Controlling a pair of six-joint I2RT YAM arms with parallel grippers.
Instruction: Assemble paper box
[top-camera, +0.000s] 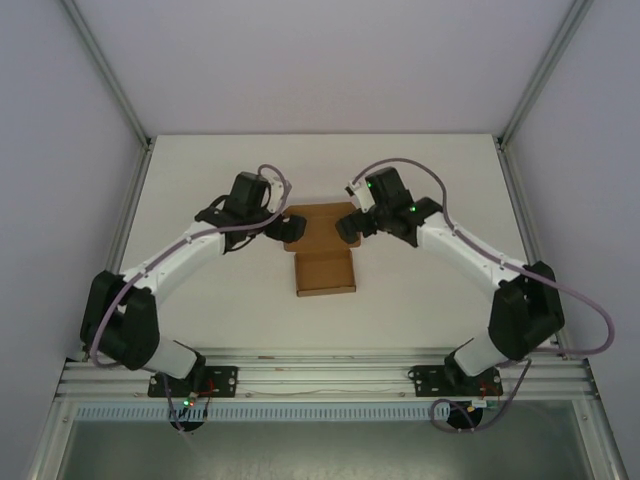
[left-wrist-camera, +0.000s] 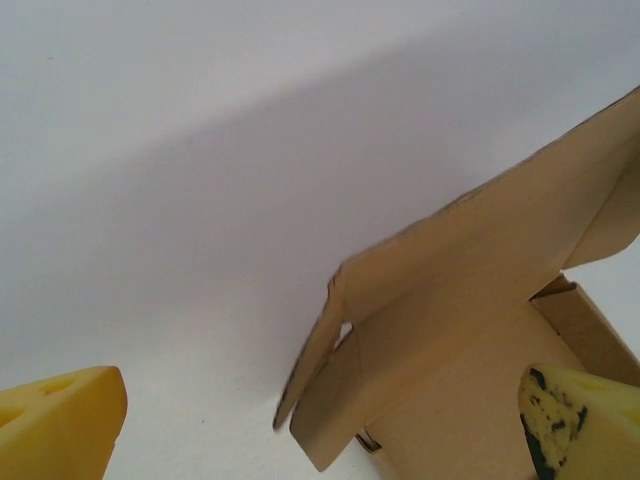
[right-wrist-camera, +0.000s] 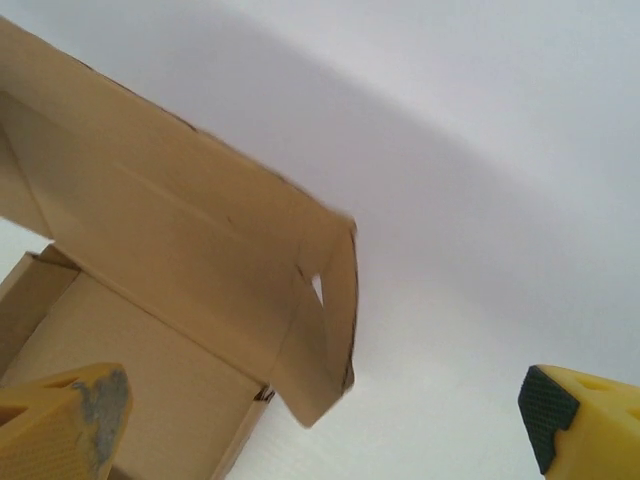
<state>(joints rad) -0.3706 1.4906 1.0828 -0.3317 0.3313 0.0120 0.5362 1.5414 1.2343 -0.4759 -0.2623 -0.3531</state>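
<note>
The paper box (top-camera: 325, 268) lies in the middle of the white table (top-camera: 200, 180), between the two grippers; its near panel lies flat toward the arm bases, while its far half stands partly folded. Both arms rise from their bases at the near edge, bow outward at the elbows and angle their forearms inward, so the wrists face each other across the far half of the paper box. The left gripper (top-camera: 283, 226) sits at its left edge, the right gripper (top-camera: 349, 228) at its right edge; from above I cannot tell whether either touches the card.

In the left wrist view the left gripper (left-wrist-camera: 320, 430) stands wide open, its yellow fingers (left-wrist-camera: 60, 425) far apart at the lower corners (the right-hand one carries a worn dark pad), pinching nothing; a raised wall and a corner flap of the paper box (left-wrist-camera: 470, 320) stand ahead of it.

In the right wrist view the right gripper (right-wrist-camera: 320, 425) is likewise spread wide and holds nothing; the paper box (right-wrist-camera: 170, 250) lies to the left, its back wall tilted up and an end flap bent around the corner.
</note>
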